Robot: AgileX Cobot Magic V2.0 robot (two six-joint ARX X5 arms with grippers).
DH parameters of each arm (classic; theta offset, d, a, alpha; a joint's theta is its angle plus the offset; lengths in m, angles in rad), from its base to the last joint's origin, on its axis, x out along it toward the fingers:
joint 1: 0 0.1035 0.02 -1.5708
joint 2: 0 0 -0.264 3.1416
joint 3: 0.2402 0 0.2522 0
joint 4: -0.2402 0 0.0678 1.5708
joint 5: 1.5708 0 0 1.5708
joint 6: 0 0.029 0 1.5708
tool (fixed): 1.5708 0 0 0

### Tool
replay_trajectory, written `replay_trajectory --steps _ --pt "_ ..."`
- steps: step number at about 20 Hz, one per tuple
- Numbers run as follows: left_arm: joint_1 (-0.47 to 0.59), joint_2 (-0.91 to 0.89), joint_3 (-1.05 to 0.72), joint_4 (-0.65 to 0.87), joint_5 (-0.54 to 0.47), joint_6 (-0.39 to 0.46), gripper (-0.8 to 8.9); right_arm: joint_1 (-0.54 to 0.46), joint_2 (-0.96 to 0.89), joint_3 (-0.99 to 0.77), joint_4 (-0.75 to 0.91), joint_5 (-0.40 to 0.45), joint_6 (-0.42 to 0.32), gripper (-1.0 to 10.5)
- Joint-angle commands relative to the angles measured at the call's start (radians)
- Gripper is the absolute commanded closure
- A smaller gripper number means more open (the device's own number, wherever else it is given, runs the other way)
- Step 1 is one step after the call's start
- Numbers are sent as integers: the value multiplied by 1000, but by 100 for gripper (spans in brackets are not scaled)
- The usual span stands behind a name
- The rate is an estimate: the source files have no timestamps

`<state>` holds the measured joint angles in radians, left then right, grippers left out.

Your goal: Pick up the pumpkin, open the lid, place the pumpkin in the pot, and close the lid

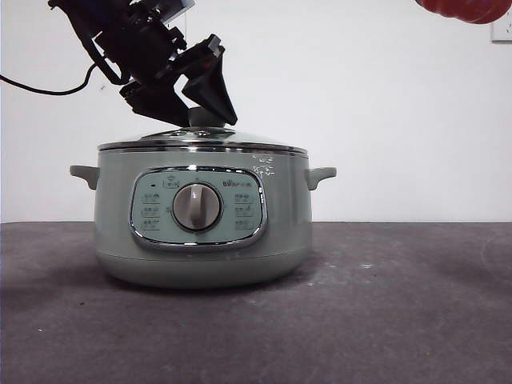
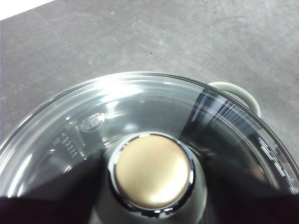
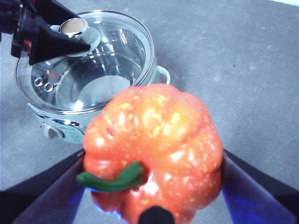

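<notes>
Pumpkin point(image 3: 154, 149), one ribbed, glossy orange toy with a curved green stem, is sitting clamped between the jaws of the right gripper point(image 3: 152, 186), high above the table point(image 1: 400, 304). One round sage-green pot point(image 1: 200, 216) is standing closed under one domed glass lid point(image 1: 200, 138) with a chrome rim. Left gripper point(image 1: 196, 100) is flanking the lid's knob point(image 2: 153, 170), jaws parted to knob width.

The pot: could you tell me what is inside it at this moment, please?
Through the glass lid, which sits on the pot, only the bare inner bowl shows. The pumpkin is outside, held high by the right gripper. The left gripper is at the lid's knob.
</notes>
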<state>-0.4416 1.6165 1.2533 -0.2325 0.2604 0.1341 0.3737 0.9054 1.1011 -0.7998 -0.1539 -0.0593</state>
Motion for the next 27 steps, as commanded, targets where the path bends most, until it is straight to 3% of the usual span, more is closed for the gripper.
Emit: replay_trajectory --steps 1,3,9,19,21,24,27 --pt "-5 3 -2 -5 4 -3 734 1 0 0 5 0 8 957" --pt "-5 3 -2 -6 7 -3 827 1 0 0 4 0 8 957" --pt "-5 -16 -1 -7 9 -11 826 1 0 0 4 0 9 957" --pt "-4 -225 32 -45 5 -11 826 1 31 0 13 -4 11 957" --pt "-4 -302 32 -90 3 -11 826 6 56 0 44 -18 23 958" --pt "2 -426 32 -205 -18 -10 826 31 124 0 132 -105 89 958" --pt "7 -567 32 -327 -85 -6 826 97 227 0 269 -106 96 959"
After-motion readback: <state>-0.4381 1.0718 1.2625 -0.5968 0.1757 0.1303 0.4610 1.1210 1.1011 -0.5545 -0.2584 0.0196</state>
